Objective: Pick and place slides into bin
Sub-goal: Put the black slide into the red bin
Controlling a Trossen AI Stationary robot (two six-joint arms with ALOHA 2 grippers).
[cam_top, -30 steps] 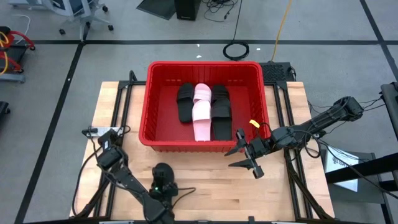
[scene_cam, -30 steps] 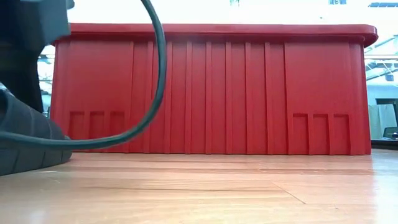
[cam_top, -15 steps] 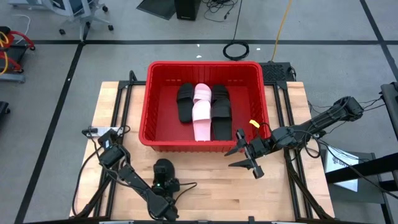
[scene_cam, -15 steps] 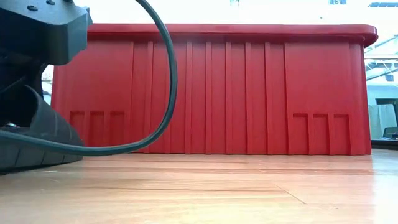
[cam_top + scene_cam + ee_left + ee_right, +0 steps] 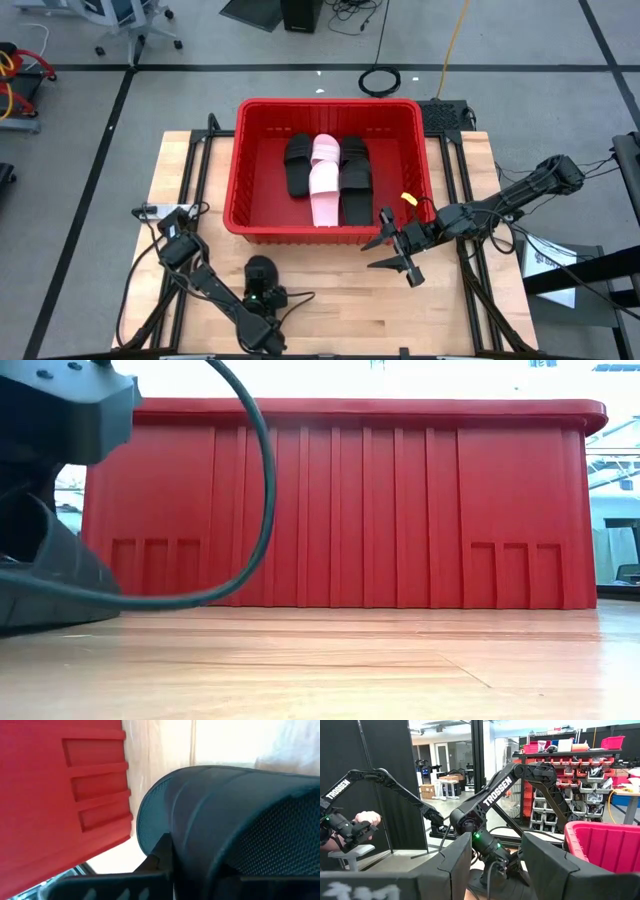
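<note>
The red bin [image 5: 330, 102] stands at the middle of the wooden table. Black slides [image 5: 300, 165] and pink slides [image 5: 324, 185] lie flat on its floor. One more black slide [image 5: 262, 270] lies on the table in front of the bin's near left corner. It shows at the left of the low view [image 5: 50, 585] and fills the left wrist view [image 5: 210, 810]. My left gripper [image 5: 262, 290] is on it, shut. My right gripper [image 5: 395, 250] hovers open beside the bin's near right corner, with nothing between its fingers [image 5: 450, 865]. My left gripper comes at the black slide slanting down from the table's near side. One dark finger [image 5: 160, 857] lies against the smooth rounded strap [image 5: 190, 820]; the other finger and the exact place of contact are hidden by the slide. The slide's sole rests on the table [image 5: 40, 622].
Bare table [image 5: 330, 290] lies between the bin's near wall [image 5: 340, 510] and the table's near edge. My left arm's cable [image 5: 262, 480] loops in front of the bin. Metal frame rails [image 5: 470, 200] run beside the bin. A person's hand [image 5: 367, 817] shows beyond the table.
My left arm has shifted a little over the black slide, and its cable has swung. The slide stays on the table.
</note>
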